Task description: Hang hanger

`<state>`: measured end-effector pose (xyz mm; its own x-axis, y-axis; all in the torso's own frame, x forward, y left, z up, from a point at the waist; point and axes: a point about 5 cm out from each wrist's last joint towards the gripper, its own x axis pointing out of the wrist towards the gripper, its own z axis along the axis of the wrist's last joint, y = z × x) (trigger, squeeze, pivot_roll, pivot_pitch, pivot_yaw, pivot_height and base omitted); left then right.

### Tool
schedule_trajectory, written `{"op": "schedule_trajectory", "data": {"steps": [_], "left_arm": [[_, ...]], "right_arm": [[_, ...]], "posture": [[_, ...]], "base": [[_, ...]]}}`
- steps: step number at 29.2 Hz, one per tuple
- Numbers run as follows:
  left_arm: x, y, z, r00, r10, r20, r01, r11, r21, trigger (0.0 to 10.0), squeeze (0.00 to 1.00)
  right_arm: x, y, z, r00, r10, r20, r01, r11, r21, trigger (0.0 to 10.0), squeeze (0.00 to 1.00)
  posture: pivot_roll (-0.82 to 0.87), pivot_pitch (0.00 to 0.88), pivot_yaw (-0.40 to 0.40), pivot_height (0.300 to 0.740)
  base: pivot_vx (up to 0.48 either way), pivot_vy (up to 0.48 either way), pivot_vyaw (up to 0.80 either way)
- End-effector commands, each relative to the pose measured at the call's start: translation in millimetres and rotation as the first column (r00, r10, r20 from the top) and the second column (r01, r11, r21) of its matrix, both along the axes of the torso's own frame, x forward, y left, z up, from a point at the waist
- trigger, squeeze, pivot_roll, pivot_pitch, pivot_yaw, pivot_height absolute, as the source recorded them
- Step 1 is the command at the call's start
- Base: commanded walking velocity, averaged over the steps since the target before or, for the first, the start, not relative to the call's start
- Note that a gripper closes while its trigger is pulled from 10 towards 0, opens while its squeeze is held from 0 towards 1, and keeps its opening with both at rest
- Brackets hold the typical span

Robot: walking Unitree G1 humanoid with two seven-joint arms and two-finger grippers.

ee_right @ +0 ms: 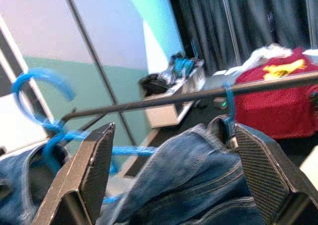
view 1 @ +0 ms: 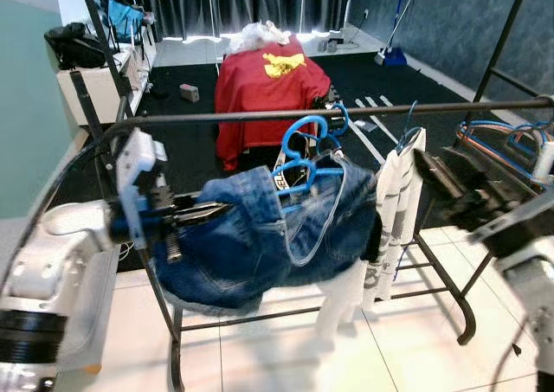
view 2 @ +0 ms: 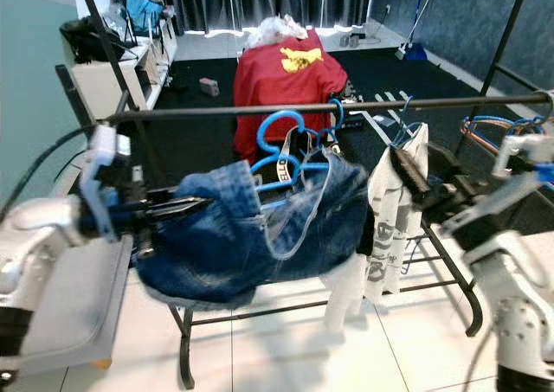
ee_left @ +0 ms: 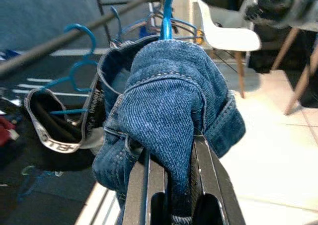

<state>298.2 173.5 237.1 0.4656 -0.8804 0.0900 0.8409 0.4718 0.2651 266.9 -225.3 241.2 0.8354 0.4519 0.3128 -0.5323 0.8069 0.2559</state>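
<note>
A pair of blue jeans (view 1: pixel 260 236) hangs on a blue hanger (view 1: pixel 299 177) just below the dark clothes rail (view 1: pixel 260 115). The hanger's hook (view 1: pixel 305 129) reaches up to the rail; I cannot tell whether it rests on it. My left gripper (view 1: pixel 212 210) comes in from the left and is shut on a fold of the denim (ee_left: pixel 164 111). My right gripper (view 1: pixel 437 174) stands open to the right of the jeans, and its wide-apart fingers (ee_right: pixel 94 155) frame the denim without touching it. More blue hangers (view 1: pixel 339 115) hang on the rail.
A white printed garment (view 1: pixel 394 202) hangs on the rail beside my right gripper. A white chair (view 1: pixel 346 297) stands in the background. Behind the rack are a red-draped object (view 1: pixel 268 85), a black carpet and a white shelf (view 1: pixel 95 80) with bags at the left.
</note>
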Motion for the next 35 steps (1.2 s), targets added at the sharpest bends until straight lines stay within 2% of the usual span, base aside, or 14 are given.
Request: {"op": "schedule_trajectory", "data": {"steps": [1, 6, 8, 9, 10, 12, 15, 19, 23, 28, 29, 30, 31, 35], "left_arm": [[-2.2, -3.9, 17.8, 0.995, 0.004, 0.096, -0.002, 1.0, -0.023, 10.0, 0.0], [-3.6, -3.9, 19.5, 0.995, 0.003, 0.101, -0.002, 1.0, -0.016, 10.0, 0.0], [-3.6, -10.7, 22.0, 0.991, 0.009, 0.135, -0.008, 1.0, -0.004, 10.0, 0.0], [-3.6, -10.7, 22.0, 0.991, 0.009, 0.135, -0.008, 1.0, -0.004, 10.0, 0.0], [-4.8, -16.5, 23.7, 0.988, -0.002, 0.152, 0.003, 1.0, -0.005, 10.0, 0.0], [-4.8, -16.5, 23.7, 0.988, -0.002, 0.152, 0.003, 1.0, -0.005, 10.0, 0.0], [-7.9, -26.5, 25.2, 0.985, -0.027, 0.17, 0.028, 1.0, -0.007, 10.0, 0.0], [-9.2, -34.4, 25.8, 0.983, -0.03, 0.183, 0.032, 0.999, -0.008, 10.0, 0.0], [-8.9, -36.3, 25.4, 0.982, -0.03, 0.184, 0.032, 0.999, -0.009, 10.0, 0.0], [-9.4, -40.8, 21.1, 0.983, -0.03, 0.179, 0.032, 0.999, -0.006, 10.0, 0.0], [-9.5, -41.1, 20.1, 0.984, -0.027, 0.177, 0.028, 1.0, -0.006, 10.0, 0.0], [-9.2, -40.3, 19.6, 0.984, -0.02, 0.176, 0.021, 1.0, -0.005, 10.0, 0.0], [-8.0, -38.5, 19.6, 0.985, -0.008, 0.175, 0.009, 1.0, -0.004, 10.0, 0.0], [-7.2, -36.8, 19.2, 0.985, 0.0, 0.174, 0.0, 1.0, 0.0, 10.0, 0.0]], "right_arm": [[-1.6, 6.6, -4.6, 0.999, 0.034, -0.032, -0.035, 0.999, -0.019, 10.0, 0.0], [-0.9, 9.5, -7.4, 0.997, 0.042, -0.061, -0.044, 0.999, -0.022, 10.0, 0.0], [5.9, 16.5, -16.5, 0.989, -0.005, -0.15, -0.002, 0.999, -0.049, 10.0, 0.0], [5.9, 16.5, -16.5, 0.989, -0.005, -0.15, -0.002, 0.999, -0.049, 10.0, 0.0], [9.9, 20.4, -21.1, 0.98, -0.038, -0.194, 0.025, 0.997, -0.069, 10.0, 0.0], [9.9, 20.4, -21.1, 0.98, -0.038, -0.194, 0.025, 0.997, -0.069, 10.0, 0.0], [14.1, 28.7, -21.9, 0.972, -0.057, -0.229, 0.039, 0.996, -0.079, 10.0, 0.0], [15.9, 38.3, -16.2, 0.973, -0.027, -0.231, 0.012, 0.998, -0.067, 10.0, 0.0], [16.2, 41.2, -15.4, 0.972, -0.014, -0.233, -0.002, 0.998, -0.07, 10.0, 0.0], [17.5, 46.4, -19.3, 0.959, -0.022, -0.281, -0.011, 0.993, -0.114, 10.0, 0.0], [17.9, 46.6, -20.0, 0.956, -0.03, -0.291, -0.006, 0.992, -0.123, 6.5, 0.0], [18.9, 44.6, -20.5, 0.953, -0.052, -0.297, 0.016, 0.992, -0.125, 0.8, 0.0], [20.0, 41.2, -21.4, 0.949, -0.08, -0.305, 0.04, 0.99, -0.136, 0.0, 0.0], [21.1, 38.5, -22.4, 0.943, -0.106, -0.314, 0.062, 0.987, -0.147, 0.0, 0.0]], "posture": [[0.09, 0.0, 0.012, 0.74], [0.09, 0.0, 0.013, 0.74], [0.09, 0.0, 0.015, 0.74], [0.09, 0.0, 0.015, 0.74], [0.09, 0.0, 0.015, 0.74], [0.09, 0.0, 0.015, 0.74], [0.09, 0.0, 0.015, 0.74], [0.09, 0.0, 0.017, 0.74], [0.09, 0.0, 0.016, 0.74], [0.09, 0.0, 0.012, 0.74], [0.09, 0.0, 0.012, 0.74], [0.09, 0.0, 0.011, 0.74], [0.1, 0.0, 0.009, 0.74], [0.1, 0.0, 0.013, 0.74]], "base": [[0.0, 0.0, 0.0], [0.0, 0.0, 0.0], [0.0, 0.0, 0.0], [0.0, 0.0, 0.0], [0.0, 0.0, 0.0], [0.0, 0.0, 0.0], [0.0, 0.0, 0.0], [0.0, 0.0, 0.0], [0.0, 0.0, 0.0], [0.0, 0.0, 0.0], [0.0, 0.0, 0.0], [0.0, 0.0, 0.0], [0.0, 0.0, 0.0], [0.0, 0.0, 0.0]]}}
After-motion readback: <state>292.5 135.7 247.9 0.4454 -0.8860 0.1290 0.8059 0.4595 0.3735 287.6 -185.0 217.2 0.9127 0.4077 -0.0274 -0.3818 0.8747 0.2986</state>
